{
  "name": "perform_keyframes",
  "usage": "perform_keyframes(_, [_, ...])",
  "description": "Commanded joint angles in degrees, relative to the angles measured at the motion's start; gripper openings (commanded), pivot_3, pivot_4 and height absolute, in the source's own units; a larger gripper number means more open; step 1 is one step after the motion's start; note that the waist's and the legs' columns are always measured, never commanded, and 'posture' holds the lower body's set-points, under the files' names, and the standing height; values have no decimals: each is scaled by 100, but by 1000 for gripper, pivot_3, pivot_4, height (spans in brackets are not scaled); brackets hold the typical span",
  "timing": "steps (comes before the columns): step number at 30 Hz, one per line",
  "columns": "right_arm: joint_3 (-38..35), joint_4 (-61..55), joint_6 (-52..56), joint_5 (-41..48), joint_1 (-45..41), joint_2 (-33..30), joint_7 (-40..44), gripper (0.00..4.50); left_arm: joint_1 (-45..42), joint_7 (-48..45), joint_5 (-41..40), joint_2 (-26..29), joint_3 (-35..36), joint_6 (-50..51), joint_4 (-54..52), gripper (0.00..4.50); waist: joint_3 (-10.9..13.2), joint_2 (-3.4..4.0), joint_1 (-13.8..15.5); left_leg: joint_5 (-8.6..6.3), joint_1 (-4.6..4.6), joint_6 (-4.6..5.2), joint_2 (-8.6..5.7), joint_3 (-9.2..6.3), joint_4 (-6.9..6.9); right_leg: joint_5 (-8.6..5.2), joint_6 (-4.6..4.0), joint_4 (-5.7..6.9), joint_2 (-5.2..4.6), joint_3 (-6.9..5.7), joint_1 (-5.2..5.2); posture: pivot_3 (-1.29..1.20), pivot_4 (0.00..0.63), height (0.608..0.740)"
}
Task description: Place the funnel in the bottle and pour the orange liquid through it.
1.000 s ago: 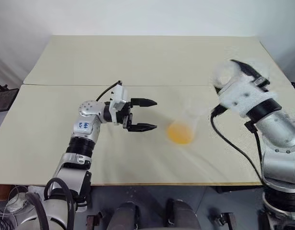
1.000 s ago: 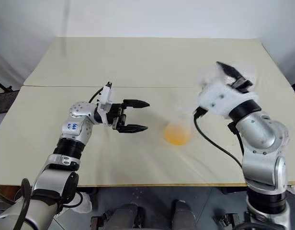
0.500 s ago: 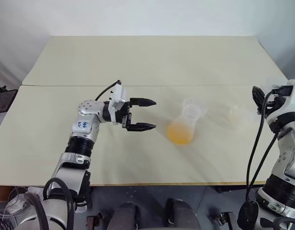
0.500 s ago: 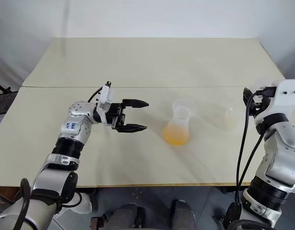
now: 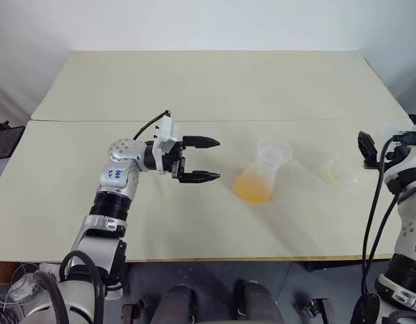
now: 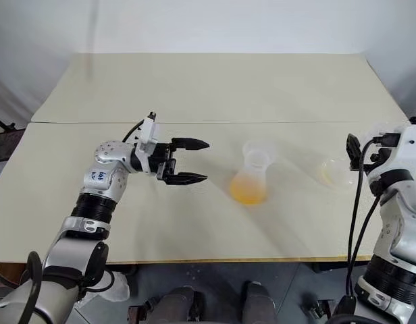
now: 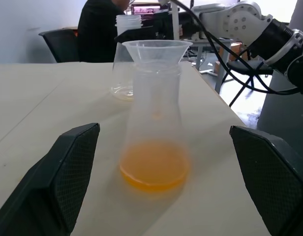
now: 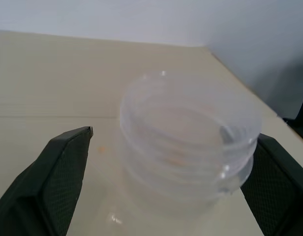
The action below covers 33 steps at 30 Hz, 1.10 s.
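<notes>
Funnel (image 7: 157,49) sits in the neck of the bottle (image 5: 262,177) at tabletop (image 5: 194,88) centre, orange liquid (image 5: 253,190) pooled in its base; emptied second flask (image 5: 340,170) stands well apart at 3 o'clock, w/ only a trace of orange left. Left claw (image 5: 202,160) is released, jaws wide, just off the bottle at 9 o'clock; right claw (image 8: 166,162) also spread, fingers either side of the empty flask's neck w/o gripping. Risk, IMO: funnel is top-heavy and loose, so a left-claw nudge could tip bottle + spill, and the right arm could clip the light empty flask.
</notes>
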Motion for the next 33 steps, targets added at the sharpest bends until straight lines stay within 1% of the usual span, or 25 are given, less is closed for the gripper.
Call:
perform_keyframes(1, [-18, -405, 102, 238, -86, -220, -144, 4472, -75, 66, -96, -15, 78, 53, -186, 4500, 0, 0, 3, 0, 0, 0, 0, 0, 0, 0, 0, 0, 0, 0, 0, 0, 150, 740])
perform_keyframes(5, [-47, -449, 207, 395, -168, -430, -239, 4472, -131, 102, -66, -35, 63, 75, -85, 4500, 0, 0, 29, 0, -1, 0, 0, 0, 1, 0, 0, -1, -1, 0, 0, 0, 150, 740])
perform_keyframes(10, [-247, -664, 318, 852, -202, -639, -168, 4472, -106, 155, -172, -57, 138, 244, -146, 4500, 0, 0, 43, 0, -2, 1, -1, 1, 1, 0, 0, -1, -1, 0, 0, 0, 150, 740])
perform_keyframes(14, [-400, -960, 319, 1420, -116, -881, 187, 4472, -47, 261, -204, 3, 208, 418, -265, 4500, 0, -1, 48, 0, -3, 1, -2, 0, 1, 0, 1, -3, -2, -1, 0, 0, 150, 740])
perform_keyframes(17, [-478, -1204, 561, 1881, 42, -1193, 493, 4472, -67, 497, -196, 84, 281, 591, -328, 4500, 0, -1, 51, 0, -3, 1, -1, -1, 1, 1, 1, -4, -2, -2, 0, 0, 150, 740])
perform_keyframes(22, [-657, -1671, 895, 2549, 511, -1846, 1099, 4472, -29, 456, -279, 265, 417, 618, -406, 4500, 1, -1, 59, 0, -4, 1, 0, 0, 1, 1, 1, -5, -2, -1, 0, 0, 150, 740])
perform_keyframes(24, [-847, -1910, 1069, 3000, 897, -2067, 1538, 4472, 35, 272, -381, 390, 473, 704, -461, 4500, 1, -2, 65, 0, -6, 1, -1, -1, 1, 1, 1, -8, -2, -3, 0, 0, 150, 740])
perform_keyframes(26, [-1011, -2185, 1024, 3228, 1503, -2149, 2035, 4472, 106, 206, -371, 545, 462, 798, -470, 4500, 1, -2, 77, 0, -5, 1, -1, -2, 0, 1, 1, -8, -2, -4, 1, 0, 150, 740])
perform_keyframes(27, [-1081, -2278, 928, 3265, 1886, -2135, 2312, 4472, 190, 102, -350, 624, 453, 689, -486, 4500, 1, -3, 69, 0, -6, 1, 0, -5, 0, 1, 1, -9, -2, -7, 2, 0, 150, 740])
perform_keyframes(31, [-1120, -2331, 116, 2732, 3436, -2060, 3326, 4472, 500, -456, -316, 979, 416, 462, -364, 4500, 2, -5, 75, 0, -4, 2, -3, 1, 1, 2, 4, -15, -2, -3, 9, 0, 150, 740])
perform_keyframes(33, [-1131, -2259, -193, 2665, 3918, -1915, 3574, 4472, 576, -609, -278, 1102, 413, 366, -244, 4500, 4, -9, 78, 2, -3, 6, -6, 3, 0, 3, 5, -23, -3, 1, 11, 0, 150, 740])
